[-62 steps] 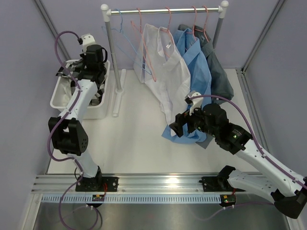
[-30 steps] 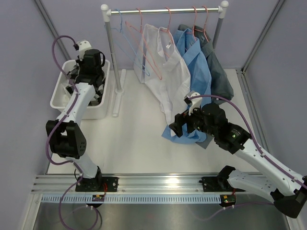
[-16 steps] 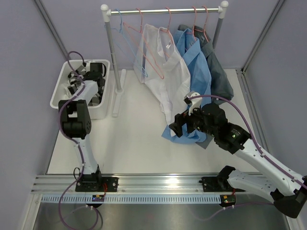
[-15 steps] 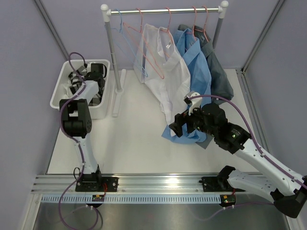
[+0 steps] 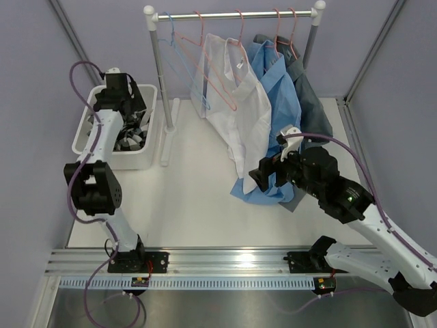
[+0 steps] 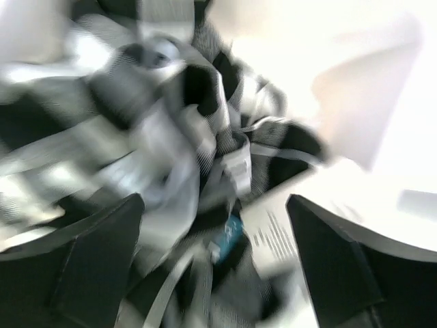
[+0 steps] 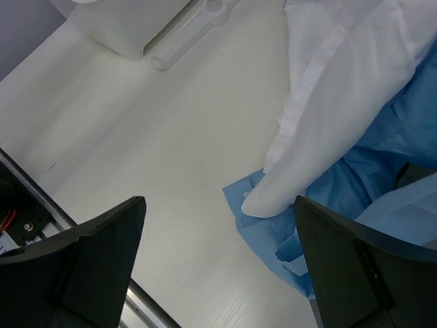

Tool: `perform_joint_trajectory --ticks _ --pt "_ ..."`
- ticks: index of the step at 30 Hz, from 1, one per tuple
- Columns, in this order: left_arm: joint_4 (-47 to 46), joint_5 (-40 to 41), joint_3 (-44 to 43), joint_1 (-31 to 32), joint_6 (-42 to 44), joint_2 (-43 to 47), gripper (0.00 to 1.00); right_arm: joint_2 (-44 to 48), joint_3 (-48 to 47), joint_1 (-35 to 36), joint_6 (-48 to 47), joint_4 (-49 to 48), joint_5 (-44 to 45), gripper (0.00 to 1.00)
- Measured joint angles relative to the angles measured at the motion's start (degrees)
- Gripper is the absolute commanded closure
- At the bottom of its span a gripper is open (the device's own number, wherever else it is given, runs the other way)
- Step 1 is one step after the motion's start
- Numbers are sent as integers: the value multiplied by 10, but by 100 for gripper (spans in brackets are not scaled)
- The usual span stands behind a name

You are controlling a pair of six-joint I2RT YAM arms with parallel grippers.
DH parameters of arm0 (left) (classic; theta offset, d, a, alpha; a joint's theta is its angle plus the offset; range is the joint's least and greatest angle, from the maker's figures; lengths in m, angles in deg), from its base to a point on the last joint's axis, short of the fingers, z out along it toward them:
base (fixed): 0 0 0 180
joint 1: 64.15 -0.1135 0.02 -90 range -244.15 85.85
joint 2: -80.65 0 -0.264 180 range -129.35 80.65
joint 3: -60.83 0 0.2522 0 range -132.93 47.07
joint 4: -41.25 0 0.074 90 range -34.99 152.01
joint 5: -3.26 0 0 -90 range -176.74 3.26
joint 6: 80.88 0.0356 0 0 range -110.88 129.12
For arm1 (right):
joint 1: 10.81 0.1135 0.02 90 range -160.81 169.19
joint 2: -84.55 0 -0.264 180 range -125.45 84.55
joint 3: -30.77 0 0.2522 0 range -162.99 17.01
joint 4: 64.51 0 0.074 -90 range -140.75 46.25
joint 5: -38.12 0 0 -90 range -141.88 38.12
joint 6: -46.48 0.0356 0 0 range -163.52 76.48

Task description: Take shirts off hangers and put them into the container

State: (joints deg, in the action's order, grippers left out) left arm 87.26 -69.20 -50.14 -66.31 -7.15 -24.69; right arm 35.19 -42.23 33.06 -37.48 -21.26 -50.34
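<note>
Top view: lavender walls, white table.
- Rail runs across the back. From its left end: bare blue hanger, bare pink hanger, then three shirts hanging from pink hooks: white shirt, blue shirt, grey shirt.
- The blue shirt's hem is bunched on the table, and the white shirt's hem drapes down over it.
- Tub sits at the left edge, just beside the rail's left post.
- Check shirt is crumpled inside the tub. I can't tell whether anything lies under it.
- Left gripper is over the back end of the tub, pointing down into it. The jaws can't be read from this view.
- Right gripper hangs well above the blue hem near mid-table, with nothing in it.

Left wrist view (heavy motion blur):
- Left gripper has its jaws spread wide, one finger at each lower corner, with nothing pinched between them.
- Check shirt fills the frame below them, loose and folded on itself.
- A pale tub wall shows on the right.
- A small blue tag on the cloth is too smeared to read.

Right wrist view:
- Right gripper also has its jaws wide apart and is empty, with bare table between the fingers.
- White shirt hem comes in from the upper right, its tip resting on the blue shirt, which lies bunched on the table.
- A tub corner and the rail foot show at the top left, well apart from the gripper.
</note>
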Motion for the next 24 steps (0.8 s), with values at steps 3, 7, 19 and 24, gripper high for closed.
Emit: perform_joint_trajectory --ticks 3,7,19,24 --pt "7 -23 -6 0 0 90 1 18 -29 0 0 15 29 1" --pt "3 -63 5 1 4 232 1 44 -71 0 0 41 83 1" --pt "37 -138 210 1 45 647 1 162 -155 0 -2 94 272 0" --pt "72 -130 258 24 56 768 1 202 -153 0 -17 99 320 1"
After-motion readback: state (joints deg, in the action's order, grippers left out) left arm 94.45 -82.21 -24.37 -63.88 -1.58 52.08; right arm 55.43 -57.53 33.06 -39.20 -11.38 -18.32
